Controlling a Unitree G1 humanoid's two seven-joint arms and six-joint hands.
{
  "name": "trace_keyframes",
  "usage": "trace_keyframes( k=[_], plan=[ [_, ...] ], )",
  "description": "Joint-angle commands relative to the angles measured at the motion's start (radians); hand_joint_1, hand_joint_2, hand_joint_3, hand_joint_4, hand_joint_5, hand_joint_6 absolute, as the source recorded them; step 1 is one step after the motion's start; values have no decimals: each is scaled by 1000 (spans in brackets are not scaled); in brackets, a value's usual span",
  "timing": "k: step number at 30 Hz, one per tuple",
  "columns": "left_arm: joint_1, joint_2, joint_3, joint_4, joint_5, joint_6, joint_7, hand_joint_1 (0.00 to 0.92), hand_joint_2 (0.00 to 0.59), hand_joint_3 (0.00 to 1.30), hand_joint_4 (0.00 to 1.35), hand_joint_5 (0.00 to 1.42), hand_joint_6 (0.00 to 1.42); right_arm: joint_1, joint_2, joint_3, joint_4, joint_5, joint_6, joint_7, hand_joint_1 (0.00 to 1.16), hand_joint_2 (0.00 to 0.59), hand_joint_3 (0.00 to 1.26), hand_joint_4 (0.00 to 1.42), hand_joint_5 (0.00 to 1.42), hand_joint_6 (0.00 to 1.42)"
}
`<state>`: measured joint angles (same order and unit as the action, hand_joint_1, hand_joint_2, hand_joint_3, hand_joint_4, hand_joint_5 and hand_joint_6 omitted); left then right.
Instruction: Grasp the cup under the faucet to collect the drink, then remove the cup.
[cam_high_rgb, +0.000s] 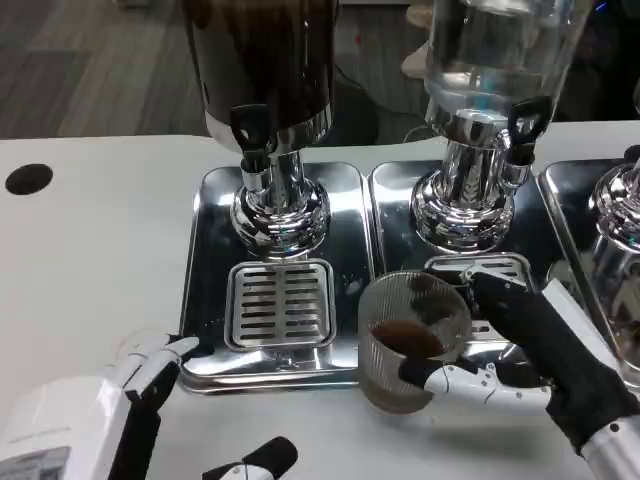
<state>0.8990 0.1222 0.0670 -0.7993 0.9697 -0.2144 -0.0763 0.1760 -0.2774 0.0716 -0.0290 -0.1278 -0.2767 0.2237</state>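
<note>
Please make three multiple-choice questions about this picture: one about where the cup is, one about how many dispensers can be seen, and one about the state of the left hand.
1. Where is the cup?
A. under the left faucet
B. in the right hand, between the two trays
C. on the floor

2. How many dispensers show?
A. one
B. three
C. five

3. What is the left hand doing?
A. holding nothing
B. holding the cup
C. pressing a faucet

Answers:
1 B: the right hand grips the cup in front of the tray edges.
2 B: three chrome bases stand in a row.
3 A: it rests near the tray's corner, apart from everything.
</note>
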Motion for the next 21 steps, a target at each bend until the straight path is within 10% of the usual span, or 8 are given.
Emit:
trace_keyframes(
  k=[1,21],
  plan=[
    [8,4,1,-11,12,7,3,0,89,283,198,286,486,13,-4,-24,-26,35,-74,4,644,63,418,425,423,285],
    [16,-2,3,-43,27,27,-3,0,89,282,198,290,487,87,-21,-72,74,50,-244,18,647,68,418,425,414,285]
  ],
)
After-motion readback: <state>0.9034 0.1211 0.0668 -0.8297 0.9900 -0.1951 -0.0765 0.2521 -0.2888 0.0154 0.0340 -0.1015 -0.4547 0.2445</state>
